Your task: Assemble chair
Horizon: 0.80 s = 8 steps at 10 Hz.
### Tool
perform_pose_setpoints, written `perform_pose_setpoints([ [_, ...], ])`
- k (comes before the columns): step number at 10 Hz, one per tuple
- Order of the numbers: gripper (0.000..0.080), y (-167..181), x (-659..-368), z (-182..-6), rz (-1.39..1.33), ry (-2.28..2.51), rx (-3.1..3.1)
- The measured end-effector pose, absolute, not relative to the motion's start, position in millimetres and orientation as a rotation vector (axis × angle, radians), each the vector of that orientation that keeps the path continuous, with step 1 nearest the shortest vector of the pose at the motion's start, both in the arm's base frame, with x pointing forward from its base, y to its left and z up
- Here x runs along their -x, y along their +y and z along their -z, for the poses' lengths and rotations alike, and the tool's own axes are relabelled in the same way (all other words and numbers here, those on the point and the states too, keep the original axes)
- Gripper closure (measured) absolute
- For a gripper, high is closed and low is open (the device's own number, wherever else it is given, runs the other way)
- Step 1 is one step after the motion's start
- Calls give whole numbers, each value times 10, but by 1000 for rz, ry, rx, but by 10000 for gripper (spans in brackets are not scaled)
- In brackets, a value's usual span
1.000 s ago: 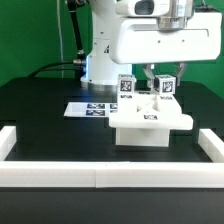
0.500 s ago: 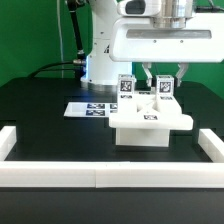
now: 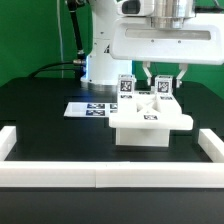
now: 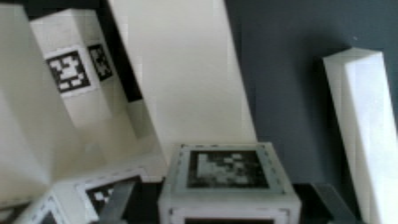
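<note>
The chair [image 3: 150, 125] stands on the black table as a chunky white slab with two short tagged posts rising from it. My gripper [image 3: 165, 84] hangs straight over the post [image 3: 165, 89] on the exterior view's right, with one finger on each side, shut on it. The other post [image 3: 127, 87] stands free to its left. In the wrist view the held post's tagged top [image 4: 221, 172] sits between my dark fingers [image 4: 128, 198]. The contact faces are partly in shadow. Taller white chair pieces [image 4: 169, 60], one with a tag [image 4: 71, 70], rise beside it.
The marker board [image 3: 90, 108] lies flat on the exterior view's left of the chair. A low white border rail [image 3: 100, 178] runs along the front and up both sides. The robot's base [image 3: 100, 55] stands behind. A long white bar [image 4: 356, 110] lies on the black table in the wrist view.
The hand has turned well round about the post. The chair has stayed where it was.
</note>
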<state>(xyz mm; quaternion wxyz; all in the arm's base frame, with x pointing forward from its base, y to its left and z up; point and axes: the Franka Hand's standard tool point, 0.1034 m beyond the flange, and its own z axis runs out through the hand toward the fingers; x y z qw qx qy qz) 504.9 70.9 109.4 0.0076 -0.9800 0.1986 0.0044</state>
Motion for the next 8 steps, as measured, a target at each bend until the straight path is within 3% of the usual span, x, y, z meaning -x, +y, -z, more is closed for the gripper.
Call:
perform_pose_setpoints([
  [8,512,746,-5047,-1093,-32,1409,2774],
])
